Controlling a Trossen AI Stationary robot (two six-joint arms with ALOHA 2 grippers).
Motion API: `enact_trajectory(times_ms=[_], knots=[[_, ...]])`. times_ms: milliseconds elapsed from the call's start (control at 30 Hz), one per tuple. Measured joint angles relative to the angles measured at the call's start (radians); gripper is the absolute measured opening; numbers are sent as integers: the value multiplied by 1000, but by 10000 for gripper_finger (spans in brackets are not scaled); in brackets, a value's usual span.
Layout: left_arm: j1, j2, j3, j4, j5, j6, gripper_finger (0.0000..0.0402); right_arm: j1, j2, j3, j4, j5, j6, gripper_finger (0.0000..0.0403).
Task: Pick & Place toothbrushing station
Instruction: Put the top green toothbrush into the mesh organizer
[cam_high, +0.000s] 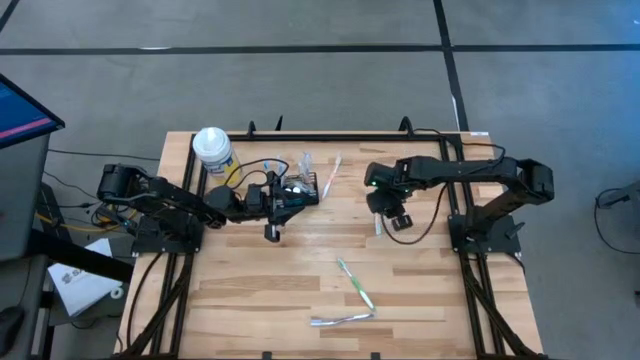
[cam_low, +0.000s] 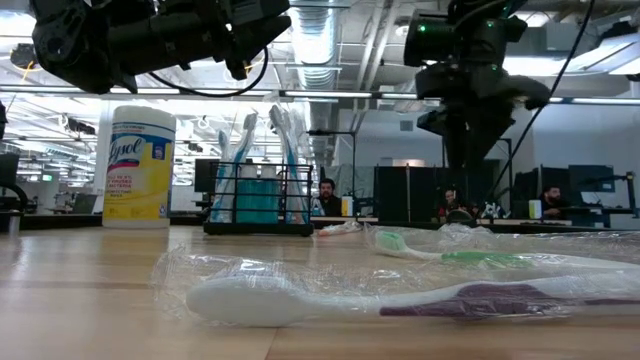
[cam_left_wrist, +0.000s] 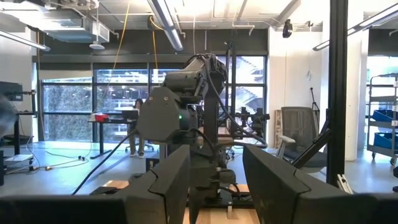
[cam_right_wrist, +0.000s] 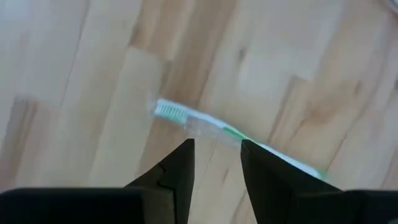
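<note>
The yellow canister with a white lid (cam_low: 139, 165), labelled "Lysol", stands near the counter's (cam_high: 260, 270) rear left edge. Beside it, the black wire-mesh caddy (cam_low: 259, 200) stands upright, holding toothbrushes. The left gripper (cam_high: 297, 193) sits raised at the caddy, jaws open, holding nothing. Two wrapped toothbrushes, green (cam_high: 354, 283) and purple (cam_high: 342, 319), lie on the open front area. The right gripper (cam_right_wrist: 216, 155) hovers, jaws parted, over a green-handled toothbrush (cam_right_wrist: 214, 131).
</note>
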Motion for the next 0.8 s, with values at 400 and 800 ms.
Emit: enact_trajectory(times_ms=[400, 800], knots=[[0, 0, 0, 0, -4, 0, 145, 86, 2, 0, -4, 0, -387, 119], [0, 0, 0, 0, -3, 0, 145, 85, 14, 0, -3, 8, -505, 118]])
